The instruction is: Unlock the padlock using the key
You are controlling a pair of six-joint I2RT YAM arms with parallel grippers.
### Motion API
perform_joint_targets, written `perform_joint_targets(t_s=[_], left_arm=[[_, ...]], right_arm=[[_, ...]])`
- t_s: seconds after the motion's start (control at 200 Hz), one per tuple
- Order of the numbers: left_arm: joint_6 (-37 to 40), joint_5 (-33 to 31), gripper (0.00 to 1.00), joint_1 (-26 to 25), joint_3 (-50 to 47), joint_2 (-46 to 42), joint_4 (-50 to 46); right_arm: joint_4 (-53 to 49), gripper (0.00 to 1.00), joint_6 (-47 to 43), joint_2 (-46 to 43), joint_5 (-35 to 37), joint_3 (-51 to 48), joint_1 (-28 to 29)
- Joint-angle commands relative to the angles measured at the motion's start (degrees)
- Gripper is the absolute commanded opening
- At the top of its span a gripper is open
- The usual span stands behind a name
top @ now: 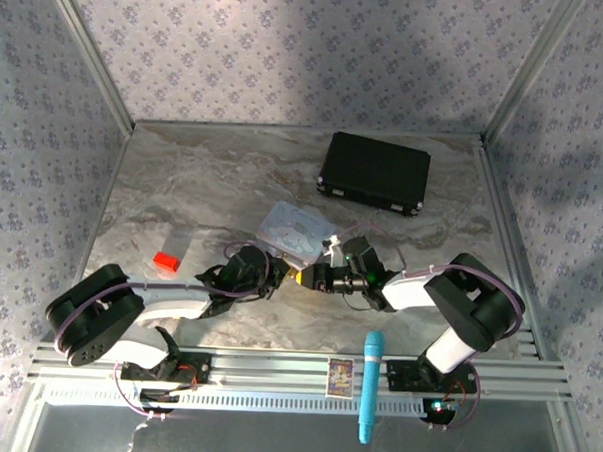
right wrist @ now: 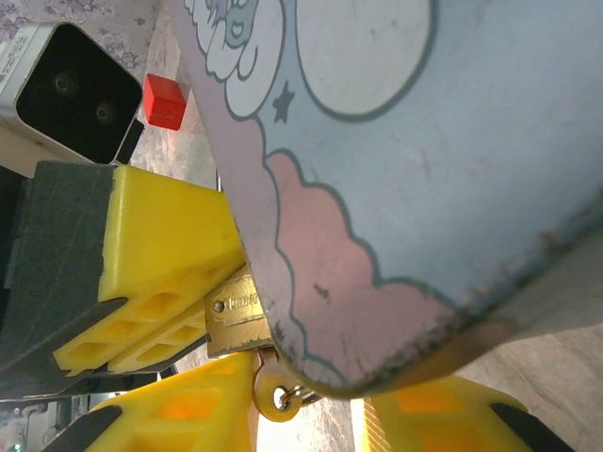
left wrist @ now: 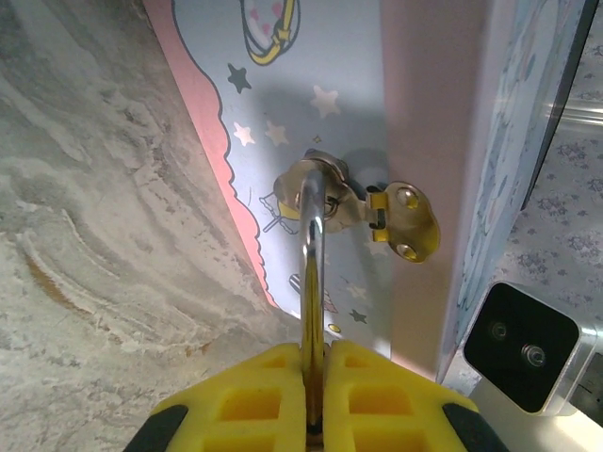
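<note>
Left jaws: pressed together on the padlock (left wrist: pixel 313 273), with yellow pads (left wrist: pixel 240 405) flat on both its sides.
Right jaws: spread, pointing at the left jaws from the opposite side, nearly tip to tip; bright free gap between the two yellow fingers (right wrist: pixel 179 419).
Padlock: brass body at the tips of the left jaws, directly ahead of the right jaws; thin shackle hooked through the loop of the hasp (left wrist: pixel 405 221) on the tin (top: pixel 293 229).
Key (right wrist: pixel 276 396): round head with a hole, sticking out under the padlock body, at the mouth of the right jaws and just beside one finger; touching it or not, cannot tell.
Tin edge: worn pink rim just above the right jaws, close against the padlock body; very little room on this side.
Left wrist camera (right wrist: pixel 80 94): just behind the left jaws, facing the right jaws.
Bench (top: pixel 183 181): open marble surface on the side of the left jaws away from the tin; wide room there.
Red block (top: pixel 167 263): behind the left jaws, on the outer side of the left arm, well apart from the padlock.
Black case (top: pixel 374 172): beyond the tin, well apart from both pairs of jaws, near the far bench edge.
Teal tool (top: pixel 371 384): on the near rail, behind the right jaws, beside the right arm base.
</note>
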Motion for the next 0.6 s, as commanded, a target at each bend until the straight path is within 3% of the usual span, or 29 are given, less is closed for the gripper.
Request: perform_joint_targets(t_s=[0.0, 0.27, 0.595], left_arm=[[-0.25, 3.94, 0.00, -1.29, -0.11, -1.32, 1.44], [-0.25, 3.39, 0.00, -1.36, -0.05, -1.74, -0.19], [0.00, 3.14, 0.00, -1.69, 1.11, 2.04, -1.42]], right_arm=[[-3.43, 0.30, 1.50, -0.90, 7.52, 0.37, -1.95], [-2.69, 0.30, 2.65, -2.65, 7.87, -1.78, -2.75], [-7.77, 0.48, 2.00, -9.24, 9.47, -1.35, -2.18]])
